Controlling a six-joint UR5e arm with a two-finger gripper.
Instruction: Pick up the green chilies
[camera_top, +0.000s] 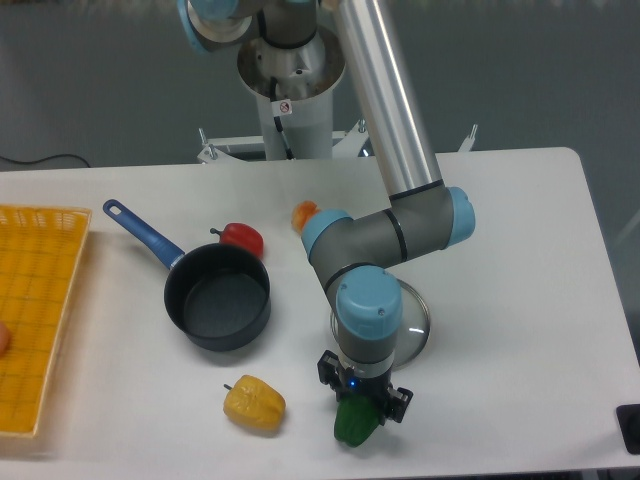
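One gripper (362, 403), low centre of frame, straddles the green chilies (355, 423); closure unclear. Glossy, light, likely slippery: grip across the lobes.

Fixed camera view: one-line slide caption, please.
Gripper down over the green chilies at the table's front edge, yellow pepper alongside.

I see even, bright overhead light, soft shadows under the pan (218, 297), a glare streak along the arm (385, 95) above it (whole frame slightly soft, low-res).
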